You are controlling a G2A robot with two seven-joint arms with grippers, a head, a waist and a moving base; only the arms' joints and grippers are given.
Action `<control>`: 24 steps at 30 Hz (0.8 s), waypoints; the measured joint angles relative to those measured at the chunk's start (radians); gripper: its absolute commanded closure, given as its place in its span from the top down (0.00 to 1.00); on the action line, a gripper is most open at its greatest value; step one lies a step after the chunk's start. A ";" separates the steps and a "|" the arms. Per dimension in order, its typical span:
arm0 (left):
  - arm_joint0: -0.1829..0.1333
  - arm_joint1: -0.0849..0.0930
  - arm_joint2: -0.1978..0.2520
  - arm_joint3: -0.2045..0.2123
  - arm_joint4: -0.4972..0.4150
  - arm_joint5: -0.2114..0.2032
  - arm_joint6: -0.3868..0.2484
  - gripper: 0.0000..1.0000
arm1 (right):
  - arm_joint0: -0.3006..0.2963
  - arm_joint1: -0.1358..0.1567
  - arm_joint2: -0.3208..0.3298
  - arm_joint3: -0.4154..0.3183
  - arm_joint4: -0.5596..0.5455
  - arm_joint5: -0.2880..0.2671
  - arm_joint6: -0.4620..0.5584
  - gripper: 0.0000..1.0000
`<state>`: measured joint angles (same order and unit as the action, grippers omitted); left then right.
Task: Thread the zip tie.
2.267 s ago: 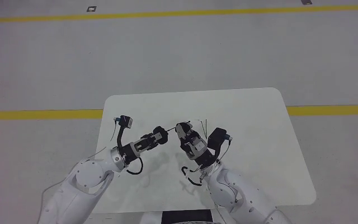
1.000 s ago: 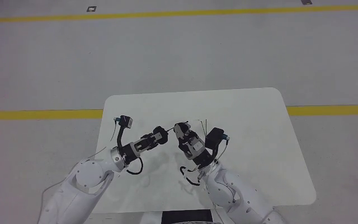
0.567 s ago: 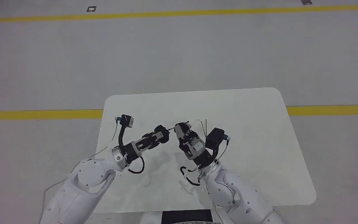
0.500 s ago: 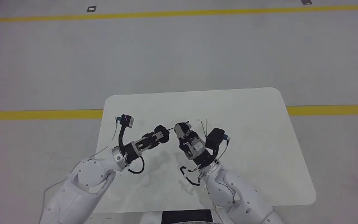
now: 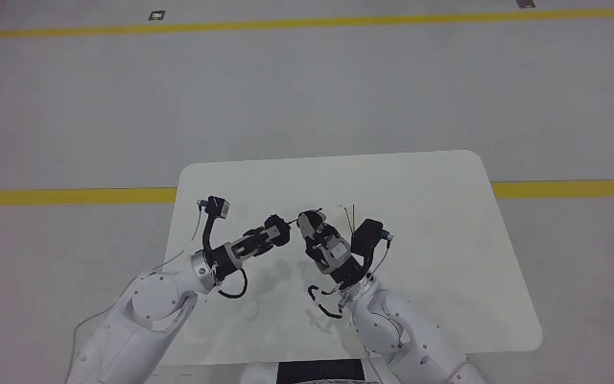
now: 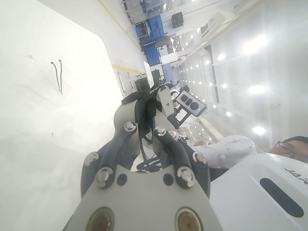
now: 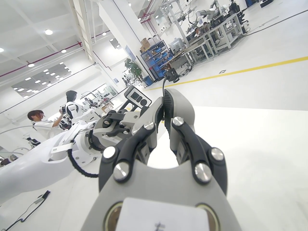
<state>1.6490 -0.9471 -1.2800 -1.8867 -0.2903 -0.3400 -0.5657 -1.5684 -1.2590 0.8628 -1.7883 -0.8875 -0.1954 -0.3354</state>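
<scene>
A thin black zip tie (image 5: 318, 211) is held above the white table (image 5: 432, 192) between both grippers. My left gripper (image 5: 281, 228) comes in from the left, its dark fingertips pinched together (image 6: 142, 99) on one black end. My right gripper (image 5: 305, 223) faces it a short gap away and is shut (image 7: 164, 102) on the zip tie (image 7: 164, 85), whose free end sticks out past the fingers. The two grippers stand almost tip to tip over the table's middle.
Two loose black zip ties (image 5: 350, 215) lie on the table just right of the grippers, and are also seen as zip ties (image 6: 59, 75) from the left wrist. The table's rounded edge (image 6: 105, 49) is near. A yellow floor line (image 5: 96, 196) runs beyond the table.
My right gripper has shifted slightly left, closer to the left gripper. Both stay shut on the zip tie.
</scene>
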 measured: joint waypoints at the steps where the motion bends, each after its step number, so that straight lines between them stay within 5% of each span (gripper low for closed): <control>1: 0.000 0.000 0.000 0.000 0.000 0.000 0.001 0.00 | 0.000 -0.001 0.000 0.001 -0.001 -0.003 0.003 0.00; 24: -0.006 -0.005 0.002 0.005 -0.002 0.003 0.000 0.00 | 0.000 -0.013 0.009 0.018 -0.015 -0.023 0.030 0.00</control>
<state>1.6433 -0.9520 -1.2779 -1.8815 -0.2919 -0.3375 -0.5652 -1.5685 -1.2723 0.8723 -1.7705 -0.9024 -0.2185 -0.3056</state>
